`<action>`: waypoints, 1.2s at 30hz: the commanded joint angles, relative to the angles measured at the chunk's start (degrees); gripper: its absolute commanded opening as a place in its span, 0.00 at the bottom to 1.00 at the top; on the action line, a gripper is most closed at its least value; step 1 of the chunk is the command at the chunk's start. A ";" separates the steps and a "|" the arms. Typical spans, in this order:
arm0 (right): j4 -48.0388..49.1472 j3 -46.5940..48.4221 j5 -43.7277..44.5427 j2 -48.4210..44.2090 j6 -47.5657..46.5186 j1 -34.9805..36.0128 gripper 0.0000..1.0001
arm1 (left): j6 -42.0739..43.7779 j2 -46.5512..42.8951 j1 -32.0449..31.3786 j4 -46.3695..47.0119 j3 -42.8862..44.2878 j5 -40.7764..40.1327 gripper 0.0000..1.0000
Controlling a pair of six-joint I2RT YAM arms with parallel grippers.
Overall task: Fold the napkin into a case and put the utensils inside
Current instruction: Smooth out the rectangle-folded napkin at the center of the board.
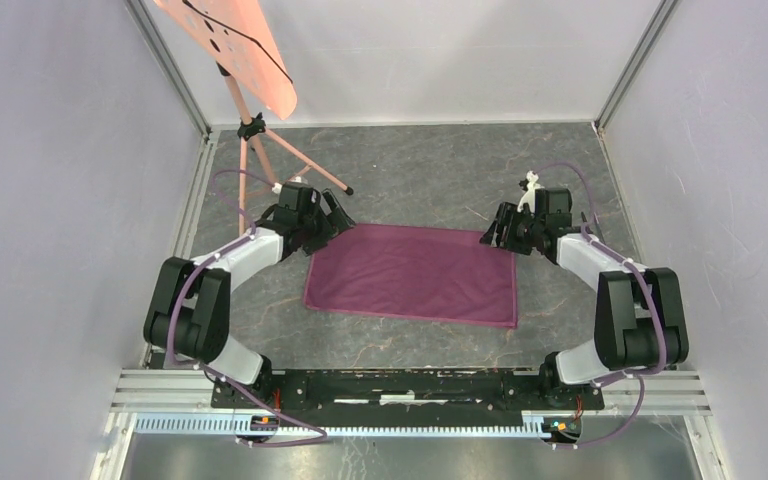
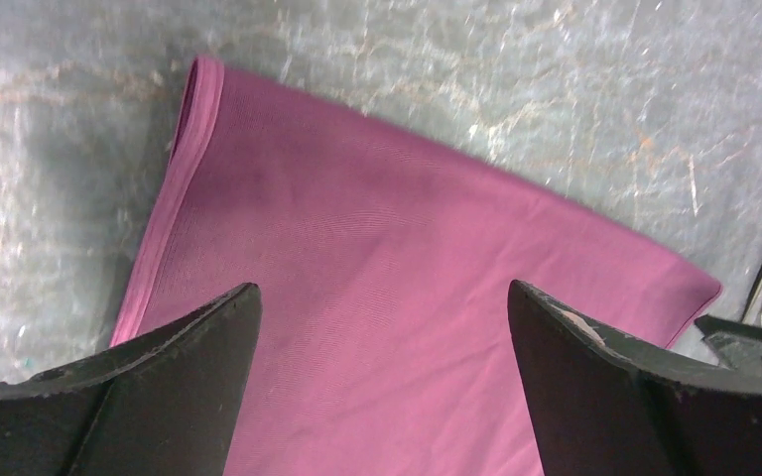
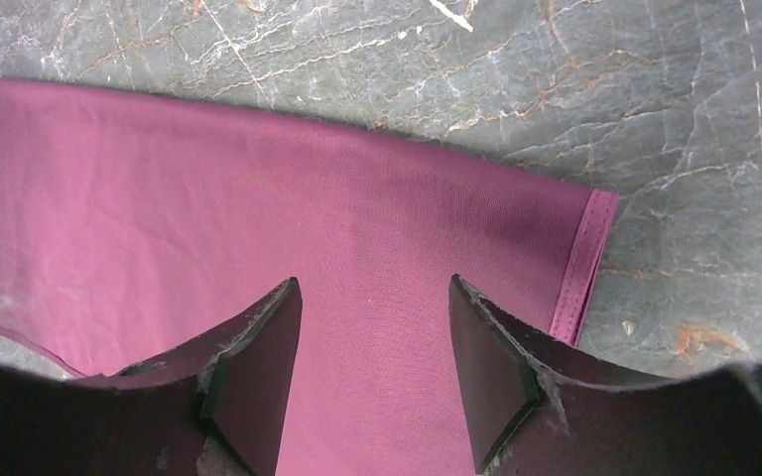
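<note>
The plum napkin (image 1: 415,272) lies spread flat as a wide rectangle in the middle of the grey marbled tabletop (image 1: 430,170), between the two arms. Its long edges run left to right.

The left hand (image 1: 335,215) sits at the napkin's far left corner. In the left wrist view this hand (image 2: 384,288) is released, its two dark fingers (image 2: 189,347) spread wide over the cloth (image 2: 387,198) with nothing between them. The cloth's edge at that corner looks doubled over.

The right hand (image 1: 495,228) sits at the napkin's far right corner. In the right wrist view this hand (image 3: 373,282) is also released, its fingers (image 3: 258,347) standing apart above the fabric (image 3: 159,198) without pinching it. A stitched hem runs down the nearby short edge.

A salmon-coloured stand (image 1: 245,130) on thin legs rises at the far left corner of the tabletop, well apart from the napkin.
</note>
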 commanded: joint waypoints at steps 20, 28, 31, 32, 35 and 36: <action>0.91 5.42 0.91 0.74 -4.16 1.01 0.66 | -1.20 1.73 0.45 4.71 1.52 -5.38 1.00; 2.59 7.83 0.57 7.02 -2.81 0.62 0.66 | -2.13 6.41 0.42 6.24 7.80 -1.24 1.00; 3.50 7.45 1.08 8.69 -2.81 0.02 0.66 | -2.35 10.19 0.47 6.98 9.86 -1.26 1.00; 3.64 7.36 1.31 9.22 -2.80 -0.23 0.66 | -2.36 11.35 0.49 7.01 10.46 -1.22 1.00; 3.75 6.84 3.02 10.51 -3.64 -0.78 0.66 | -2.72 14.70 0.51 7.32 11.35 -1.71 1.00; 3.75 6.70 4.09 10.79 -4.13 -0.98 0.66 | -2.52 15.51 0.55 7.33 11.40 -2.45 1.00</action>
